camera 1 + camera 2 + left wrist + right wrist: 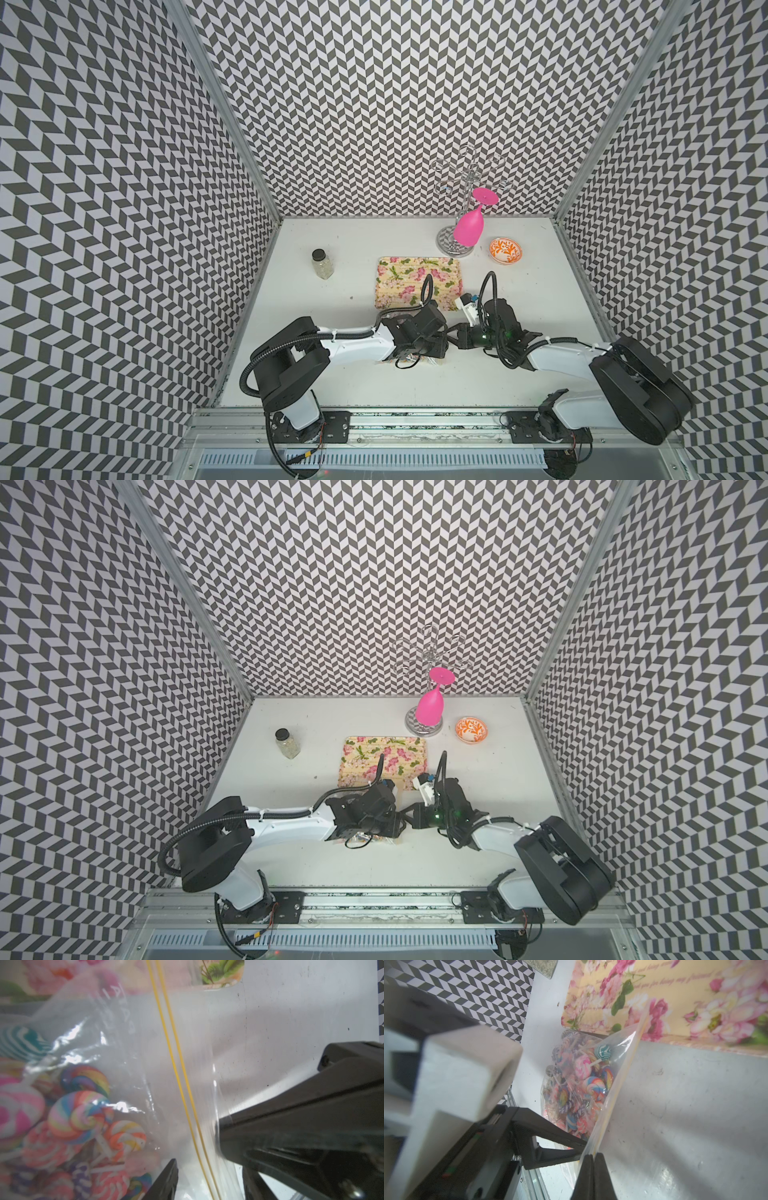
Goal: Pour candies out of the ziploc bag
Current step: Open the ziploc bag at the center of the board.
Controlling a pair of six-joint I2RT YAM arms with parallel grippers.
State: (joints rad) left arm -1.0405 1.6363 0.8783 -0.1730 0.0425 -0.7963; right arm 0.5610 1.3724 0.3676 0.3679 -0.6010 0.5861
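Ziploc bag [616, 1088] edge sits pinched in right claw [592, 1156], candies [591, 1084] inside.

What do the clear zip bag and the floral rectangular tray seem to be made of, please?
The clear crinkly zip bag looks like thin glossy plastic film: transparent, creased, glinting. The floral rectangular tray looks like smooth printed plastic or lacquered metal; the pictures leave that open.

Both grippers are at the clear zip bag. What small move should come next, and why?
Probably close the left gripper on the zip edge of the clear crinkly ziploc bag. Its fingers stand apart on either side of that edge, while the right gripper is shut on it nearby and the swirl lollipop candies lie inside. A second pinch could pull the mouth open.
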